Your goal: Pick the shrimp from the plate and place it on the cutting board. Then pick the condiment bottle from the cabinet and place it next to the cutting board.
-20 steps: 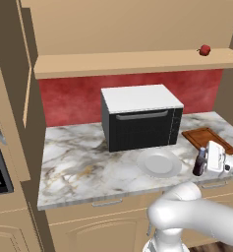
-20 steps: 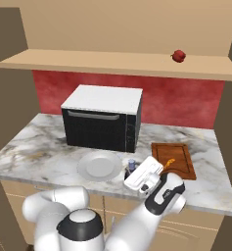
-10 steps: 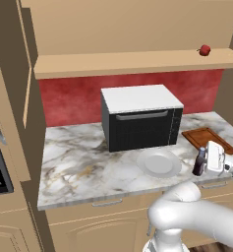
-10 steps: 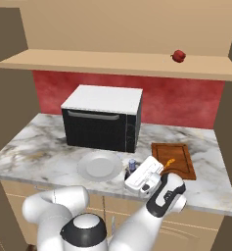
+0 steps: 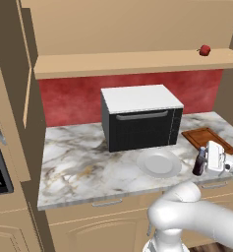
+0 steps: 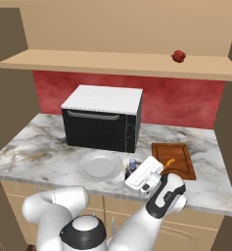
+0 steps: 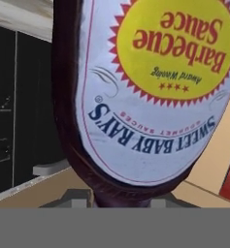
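Evidently the pincer (image 5: 206, 162) gripped the condiment bottle (image 5: 200, 161) low over the table (image 5: 78, 167), the cutting board (image 5: 209, 139) just beyond, for setting down.

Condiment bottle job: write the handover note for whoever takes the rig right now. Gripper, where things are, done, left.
Gripper: shut on the condiment bottle, held low over the counter between the plate and the cutting board.
Shrimp: lying on the cutting board. The plate looks bare.
Cabinet: its shelf carries a small red fruit.
Done: shrimp moved to the board; bottle taken from the cabinet and brought down beside the board.
Left: set the bottle on the counter next to the board, open, back off.
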